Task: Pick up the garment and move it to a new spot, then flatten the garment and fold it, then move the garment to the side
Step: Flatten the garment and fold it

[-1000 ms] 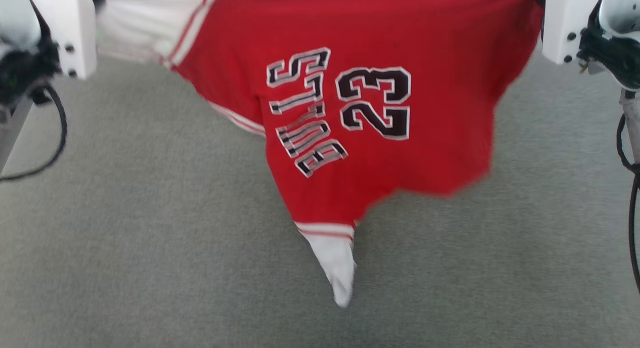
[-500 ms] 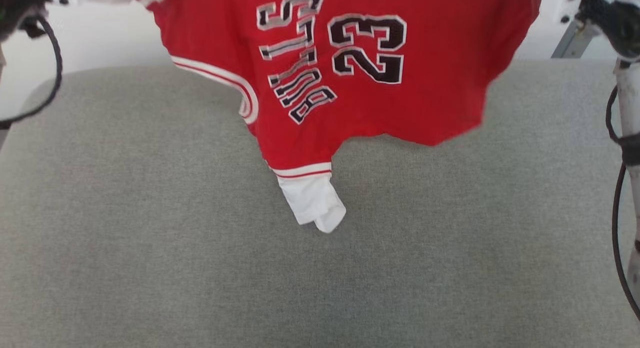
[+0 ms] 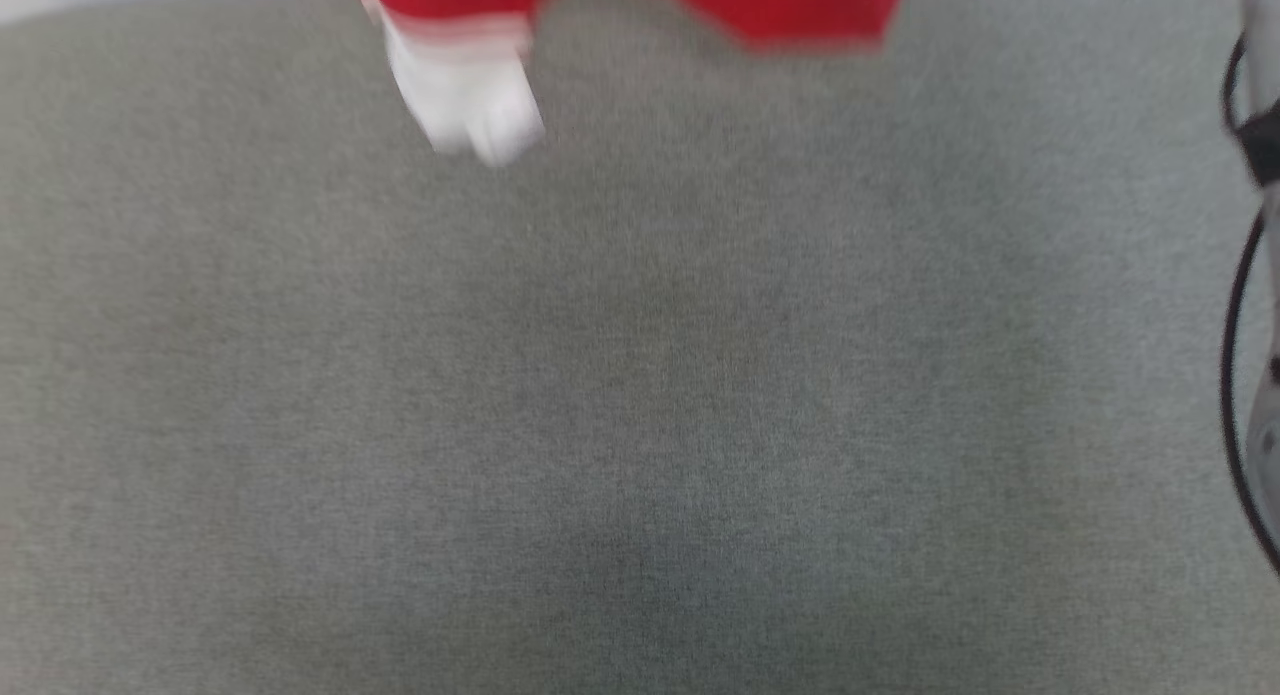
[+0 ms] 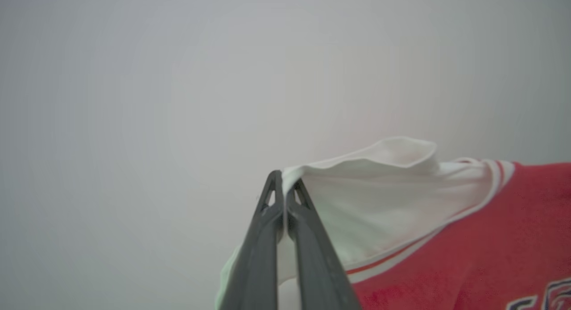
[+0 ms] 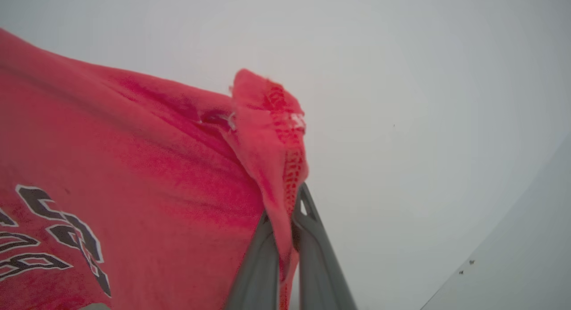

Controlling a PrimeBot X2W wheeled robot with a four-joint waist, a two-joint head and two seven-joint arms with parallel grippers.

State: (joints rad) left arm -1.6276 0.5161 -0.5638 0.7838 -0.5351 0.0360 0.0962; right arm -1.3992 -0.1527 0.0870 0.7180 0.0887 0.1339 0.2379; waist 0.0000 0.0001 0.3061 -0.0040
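As the left hand (image 4: 284, 183) and right hand (image 5: 286, 204) each pinch a garment (image 4: 468, 238) edge, it hangs above a broad grey surface (image 3: 640, 375).

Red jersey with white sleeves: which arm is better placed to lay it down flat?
Probably right: the right jaws clamp a thick fold of the red cloth jersey; the left jaws pinch only its thin white sleeve edge. Both hold, so likely both lower it.

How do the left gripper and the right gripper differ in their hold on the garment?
The left gripper pinches the garment by its white sleeve; the right gripper pinches its red stitched edge. Little cloth pokes beyond the left gripper, while a red fold stands well beyond the right gripper. Both are shut on the garment.
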